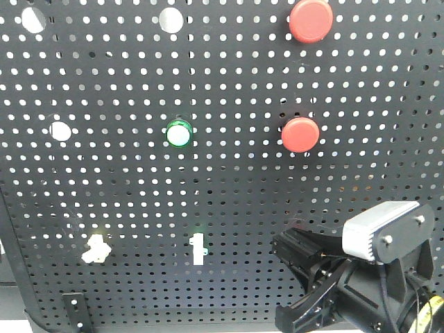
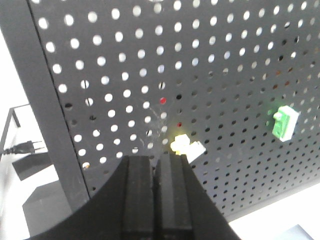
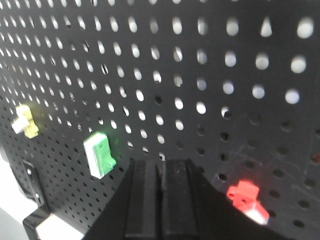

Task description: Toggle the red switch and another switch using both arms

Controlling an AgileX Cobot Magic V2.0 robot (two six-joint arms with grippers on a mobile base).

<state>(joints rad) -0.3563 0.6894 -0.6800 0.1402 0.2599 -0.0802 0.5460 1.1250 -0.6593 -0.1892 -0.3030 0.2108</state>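
Observation:
The red switch (image 3: 244, 194), a tiny red toggle with a white lever, is on the black pegboard (image 3: 210, 75) just right of my right gripper (image 3: 160, 163). That gripper is shut on nothing, its tips close to the board and left of the toggle. In the front view the right arm's gripper (image 1: 287, 248) covers the red switch. The other switch (image 2: 185, 146), pale yellow with a cream lever, sits just above and right of my left gripper (image 2: 156, 159), which is shut and empty. This toggle (image 1: 96, 248) shows at the board's lower left. The left arm is out of the front view.
A green-based toggle (image 1: 198, 250) with a white lever sits between the two switches. Two round red push-buttons (image 1: 310, 19) (image 1: 300, 134) and a lit green button (image 1: 178, 133) are higher up. The silver-grey module (image 1: 381, 232) rides on the right arm. A board bracket (image 1: 73, 309) is at the lower left.

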